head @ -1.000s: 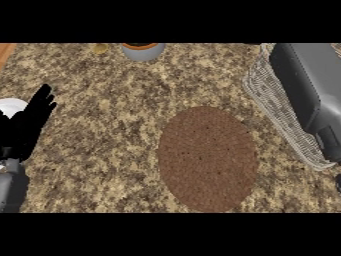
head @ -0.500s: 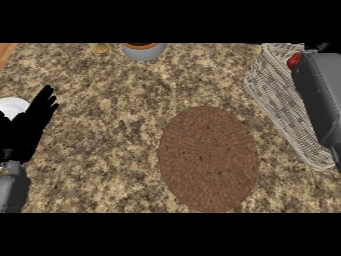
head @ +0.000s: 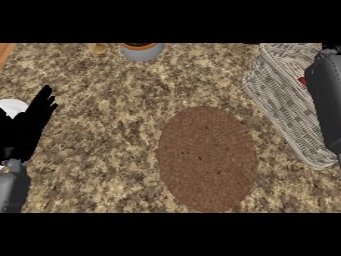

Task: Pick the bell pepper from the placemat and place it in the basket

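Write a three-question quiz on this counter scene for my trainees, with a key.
1. True or false: the left hand has its fingers curled round something.
2. Multiple choice: where does the basket stand, seen from the placemat? A, towards the view's left; B, towards the view's right; C, on top of it.
3. Short answer: what colour is the small patch that shows inside the basket, beside the right forearm?

Key: 1 false, the hand is open and rests with its fingers up at the left edge. 2 B. 3 red.
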